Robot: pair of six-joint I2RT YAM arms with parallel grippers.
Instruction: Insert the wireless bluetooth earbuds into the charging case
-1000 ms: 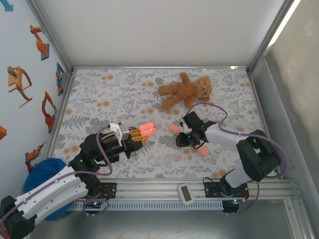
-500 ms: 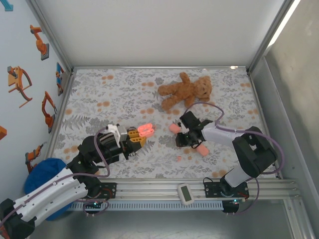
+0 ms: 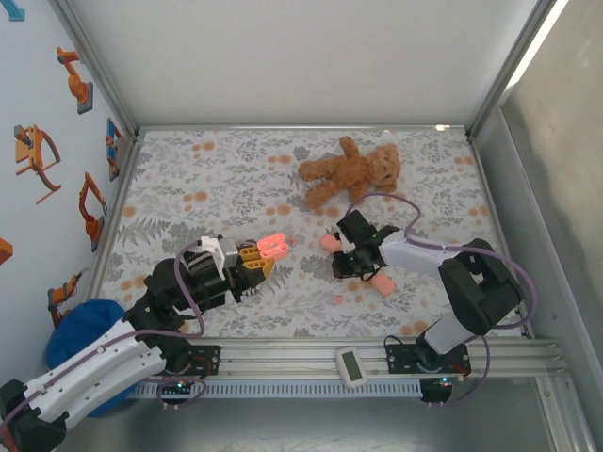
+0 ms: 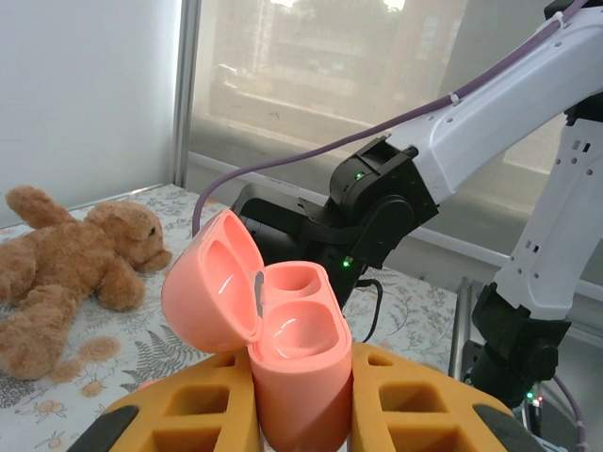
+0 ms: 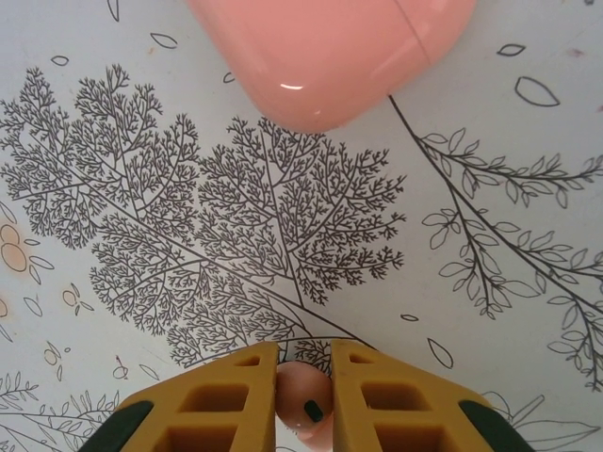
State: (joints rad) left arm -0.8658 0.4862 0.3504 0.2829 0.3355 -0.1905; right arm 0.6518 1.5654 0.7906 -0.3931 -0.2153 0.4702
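Note:
My left gripper [image 4: 301,419] is shut on the lower body of the open pink charging case [image 4: 300,344], held upright above the table. Its lid [image 4: 209,282] is hinged back to the left and both wells look empty. From above, that case [image 3: 274,246] sits at the left gripper's [image 3: 256,259] tip. My right gripper [image 5: 303,358] points down at the table and is shut on a small salmon-pink earbud [image 5: 306,407] with a dark spot. In the top view the right gripper [image 3: 342,266] is right of centre. Another earbud [image 3: 338,299] lies loose nearer the front.
A closed pink case [image 5: 330,47] lies just ahead of the right fingers, seen from above as the closed pink case [image 3: 329,242]. Another pink case [image 3: 382,283] lies to the right. A brown teddy bear [image 3: 350,171] lies behind. A white device [image 3: 350,365] rests on the front rail.
The right jaws have closed onto the earbud on the table. The left arm has drifted slightly left and nearer, carrying the open case.

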